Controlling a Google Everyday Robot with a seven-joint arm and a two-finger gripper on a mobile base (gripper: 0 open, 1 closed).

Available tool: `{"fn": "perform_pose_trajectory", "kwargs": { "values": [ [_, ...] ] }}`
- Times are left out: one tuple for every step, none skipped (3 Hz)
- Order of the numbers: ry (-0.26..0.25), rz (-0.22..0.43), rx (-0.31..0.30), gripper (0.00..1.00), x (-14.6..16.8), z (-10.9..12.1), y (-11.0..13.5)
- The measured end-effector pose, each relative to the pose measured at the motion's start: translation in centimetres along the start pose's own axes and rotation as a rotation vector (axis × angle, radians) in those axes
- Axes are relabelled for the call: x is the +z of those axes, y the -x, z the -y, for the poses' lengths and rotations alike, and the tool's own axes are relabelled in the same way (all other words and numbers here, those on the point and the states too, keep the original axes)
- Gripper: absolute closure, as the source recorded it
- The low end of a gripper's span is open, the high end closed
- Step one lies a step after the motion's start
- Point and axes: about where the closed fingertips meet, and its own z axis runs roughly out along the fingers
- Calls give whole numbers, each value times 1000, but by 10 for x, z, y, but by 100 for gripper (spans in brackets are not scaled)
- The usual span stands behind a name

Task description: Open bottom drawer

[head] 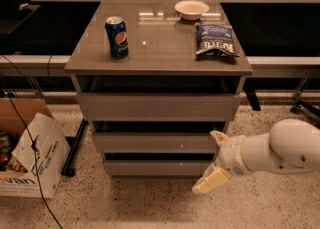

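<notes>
1. The bottom drawer (155, 167) is the cabinet's (159, 48) lowest front, with a dark gap above it; its inside is hidden
2. The gripper (214, 159) sits at the drawer's right end, fingers spread wide, holding nothing
3. A bowl (191, 9), can (116, 36) and chip bag (215, 39) sit on top
4. A cardboard box (17, 115) on the left is cut off, its contents unclear

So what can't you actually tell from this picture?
All in the one camera view:
1. Inside the flat grey-brown bottom drawer: hidden by its front.
2. Whether the white arm's gripper, jaws spread beside that drawer's right end, touches it: angle hides contact.
3. Contents of the brown cardboard box: cut off by left edge.
</notes>
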Motion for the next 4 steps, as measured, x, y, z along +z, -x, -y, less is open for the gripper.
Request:
{"fn": "perform_pose_trajectory", "kwargs": {
  "values": [
    [-67, 57, 47, 0, 26, 12, -13],
    [-77, 103, 96, 0, 54, 23, -35],
    [-66, 105, 106, 0, 60, 21, -40],
    [-46, 113, 133, 0, 68, 20, -42]
  ]
}}
